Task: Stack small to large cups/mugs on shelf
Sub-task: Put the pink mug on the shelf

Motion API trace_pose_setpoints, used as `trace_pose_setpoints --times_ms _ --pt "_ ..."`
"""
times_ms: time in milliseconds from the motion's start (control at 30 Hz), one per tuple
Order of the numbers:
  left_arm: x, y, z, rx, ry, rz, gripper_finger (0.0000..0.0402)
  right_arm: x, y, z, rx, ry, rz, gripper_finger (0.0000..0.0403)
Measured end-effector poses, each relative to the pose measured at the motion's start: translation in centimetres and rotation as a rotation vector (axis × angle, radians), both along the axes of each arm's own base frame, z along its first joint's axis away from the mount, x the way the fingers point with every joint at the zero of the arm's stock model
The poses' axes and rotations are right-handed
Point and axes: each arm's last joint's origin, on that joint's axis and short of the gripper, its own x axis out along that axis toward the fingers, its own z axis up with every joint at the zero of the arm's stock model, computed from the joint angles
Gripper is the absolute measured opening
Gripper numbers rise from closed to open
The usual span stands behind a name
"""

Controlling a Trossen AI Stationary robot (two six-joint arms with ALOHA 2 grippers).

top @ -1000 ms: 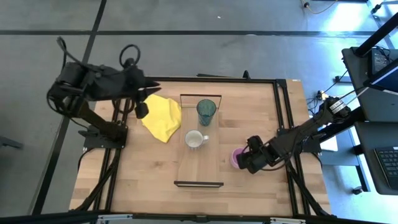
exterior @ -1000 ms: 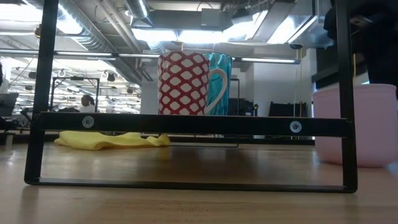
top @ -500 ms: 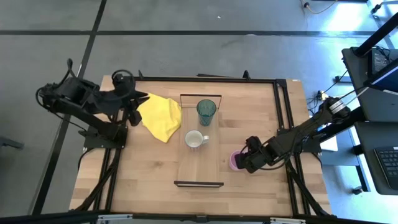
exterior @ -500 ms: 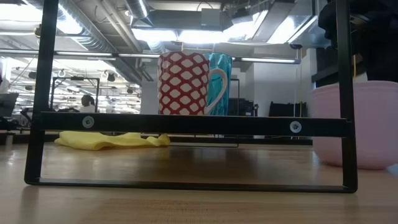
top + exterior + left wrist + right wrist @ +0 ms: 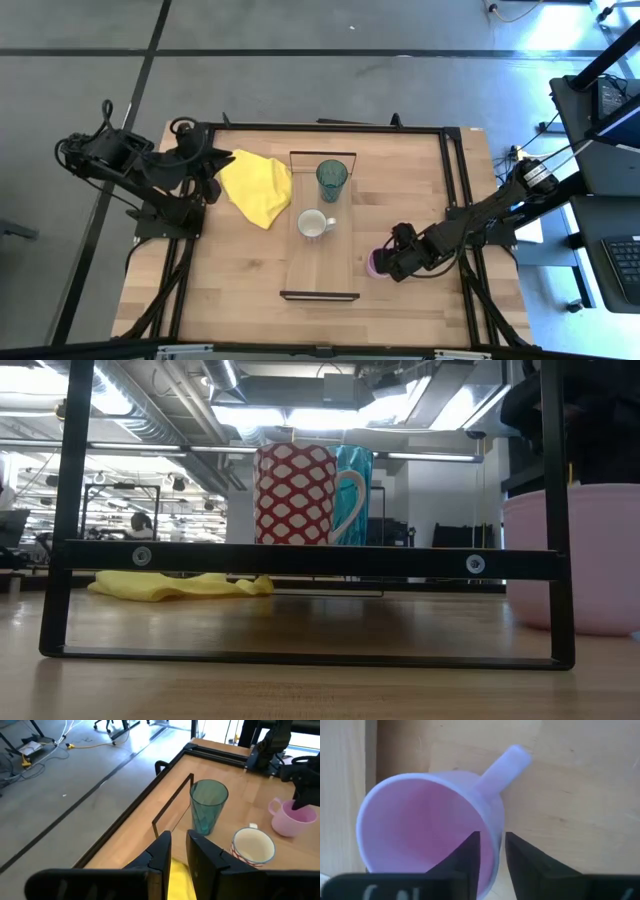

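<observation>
The shelf (image 5: 320,262) is a light-wood board with dark end pieces, lying mid-table. A teal tumbler (image 5: 331,180) and a white mug with a red lattice pattern (image 5: 314,224) stand on it, both upright (image 5: 295,495). The pink mug (image 5: 375,264) is just right of the shelf's near half, and my right gripper (image 5: 387,265) is shut on it. My left gripper (image 5: 222,163) hovers shut and empty over the left edge of the yellow cloth (image 5: 258,186). My right gripper pinches the pink mug's wall at the rim (image 5: 492,826), next to the handle (image 5: 507,762). One finger (image 5: 470,851) is inside the mug and one (image 5: 519,854) outside. The fingers come slanting down from the table's right. The mug is upright; whether its base touches the table, I cannot tell.
The table's black frame rails run along the right (image 5: 452,190) and left (image 5: 190,240) sides. Bare wood lies near the front edge (image 5: 240,290). The shelf's near end piece (image 5: 300,558) stands across the low view.
My right gripper has carried the pink mug toward the table's near edge and a little toward the shelf, keeping it upright. My left arm has drawn back toward the table's left edge, its gripper shifting slightly toward the near side.
</observation>
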Motion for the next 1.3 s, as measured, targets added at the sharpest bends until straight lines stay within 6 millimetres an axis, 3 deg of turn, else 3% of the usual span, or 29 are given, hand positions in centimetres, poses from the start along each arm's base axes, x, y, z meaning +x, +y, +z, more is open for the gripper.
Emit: trace_pose_setpoints --times_ms 200,400,500,800,1000,1300 --pt "-0.1 0.0 -0.1 0.017 0.020 -0.007 0.0055 0.4 -0.1 0.4 -0.010 -0.024 -0.025 0.0013" --pt "-0.1 0.1 -0.2 0.022 0.031 -0.006 0.0055 1.4 -0.7 1.9 -0.004 -0.050 -0.048 0.0014" --pt "-0.1 0.1 -0.2 0.022 0.032 -0.006 0.0055 1.8 -1.0 3.8 -0.025 -0.030 -0.021 0.0009" --pt "-0.1 0.1 -0.2 0.049 0.053 -0.025 0.0055 2.0 -2.1 12.2 -0.089 0.059 0.042 0.0008" --pt "-0.2 0.1 -0.3 0.059 0.071 -0.028 0.0055 5.7 -2.1 13.8 -0.124 0.096 0.089 0.0008" --pt "-0.2 0.1 -0.3 0.060 0.072 -0.028 0.0055 12.6 -1.5 12.2 -0.150 0.086 0.057 0.0016"
